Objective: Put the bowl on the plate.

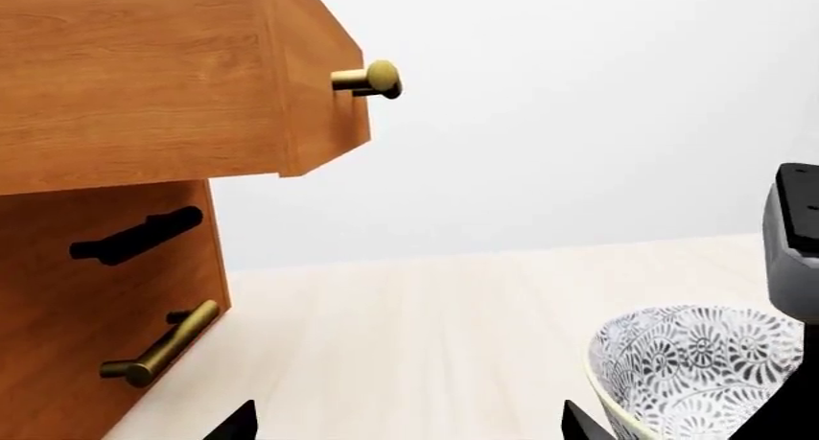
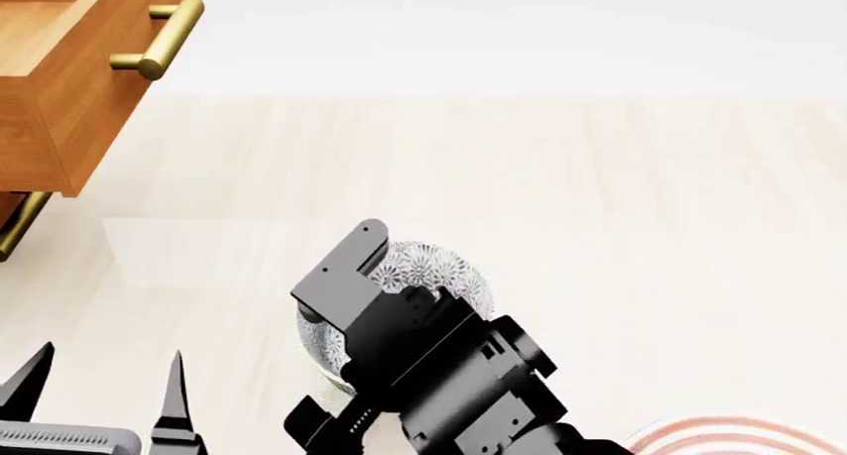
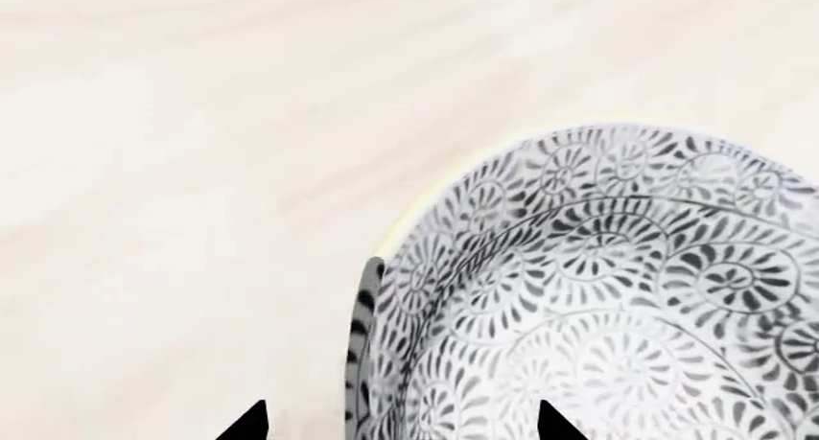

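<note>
- Your right gripper is closest to the lens: two black fingertips straddle the near wall of the bowl, one outside on the tabletop side, one over the patterned inside.
- Fingers there look spread with the rim between them; I can't tell if they're pinching the wall or just around it.
- In head view the right arm covers most of the bowl; only its far rim and some pattern show past the wrist.
- Bowl sits upright on the tabletop.
- Plate is only a sliver of red rings at the lower right of head view, apart from the bowl.
- Your left gripper is low on the left, fingers parted, grasping nothing, well clear of the bowl.
- Wooden cabinet with brass handles stands at the far left.
</note>
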You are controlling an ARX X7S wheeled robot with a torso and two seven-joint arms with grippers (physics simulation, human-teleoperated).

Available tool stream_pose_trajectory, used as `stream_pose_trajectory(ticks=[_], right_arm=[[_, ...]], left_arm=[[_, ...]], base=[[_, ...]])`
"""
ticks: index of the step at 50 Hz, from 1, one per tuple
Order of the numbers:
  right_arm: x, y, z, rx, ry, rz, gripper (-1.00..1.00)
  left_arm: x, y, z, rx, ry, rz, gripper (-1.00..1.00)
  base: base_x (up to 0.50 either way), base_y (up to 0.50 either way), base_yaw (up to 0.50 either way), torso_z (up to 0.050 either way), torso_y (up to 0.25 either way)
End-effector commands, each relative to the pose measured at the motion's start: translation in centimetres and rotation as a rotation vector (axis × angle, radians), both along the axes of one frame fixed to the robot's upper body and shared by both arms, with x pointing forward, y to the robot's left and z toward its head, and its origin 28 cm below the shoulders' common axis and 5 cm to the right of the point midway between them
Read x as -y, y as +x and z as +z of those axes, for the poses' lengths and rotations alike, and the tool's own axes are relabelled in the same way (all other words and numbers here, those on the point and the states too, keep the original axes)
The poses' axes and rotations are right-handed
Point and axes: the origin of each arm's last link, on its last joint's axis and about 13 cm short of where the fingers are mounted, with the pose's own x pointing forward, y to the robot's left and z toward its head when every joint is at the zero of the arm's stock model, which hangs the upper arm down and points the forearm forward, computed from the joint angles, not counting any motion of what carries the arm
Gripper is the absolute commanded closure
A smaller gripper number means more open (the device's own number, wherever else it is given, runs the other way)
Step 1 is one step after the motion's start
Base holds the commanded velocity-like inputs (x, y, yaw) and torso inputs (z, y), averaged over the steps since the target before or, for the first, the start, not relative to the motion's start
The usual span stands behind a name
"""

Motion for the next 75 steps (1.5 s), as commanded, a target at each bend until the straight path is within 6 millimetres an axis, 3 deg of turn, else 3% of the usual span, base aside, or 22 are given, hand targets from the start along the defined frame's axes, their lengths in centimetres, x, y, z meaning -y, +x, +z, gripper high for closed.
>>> stream_pose_trajectory(ticks=[1, 15, 16, 37, 43, 61, 75], right_arm=[[0.3, 0.0, -0.7, -0.007, -0.021, -0.008, -1.0], [0.4, 0.1, -0.7, -0.01, -0.018, -0.006, -1.0], [0.4, 0.1, -0.8, -0.011, -0.017, -0.006, 1.0], [0.6, 0.0, -0.1, 0.002, -0.021, -0.007, 1.0], [0.8, -0.3, 1.2, 0.049, -0.027, 0.002, 1.0], [1.4, -1.7, 5.6, 0.313, -0.322, 0.062, 1.0], [3.3, -3.4, 9.0, 0.36, -0.356, 0.043, 1.0]], left_arm=[[0.1, 0.0, -0.1, 0.001, 0.001, -0.003, -1.0], [0.1, 0.1, 0.0, -0.001, 0.002, -0.004, -1.0], [0.1, 0.1, 0.0, -0.001, 0.002, -0.004, -1.0], [0.2, 0.0, 0.0, -0.001, -0.003, -0.006, -1.0], [0.2, 0.0, 0.0, -0.001, -0.003, -0.005, -1.0], [0.2, -0.1, 0.2, 0.009, -0.008, -0.01, -1.0], [0.3, 0.1, 0.2, 0.006, -0.003, -0.015, -1.0]], base=[[0.0, 0.0, 0.0, 0.0, 0.0], [0.0, 0.0, 0.0, 0.0, 0.0], [0.0, 0.0, 0.0, 0.0, 0.0], [0.0, 0.0, 0.0, 0.0, 0.0], [0.0, 0.0, 0.0, 0.0, 0.0], [0.0, 0.0, 0.0, 0.0, 0.0], [0.0, 0.0, 0.0, 0.0, 0.0]])
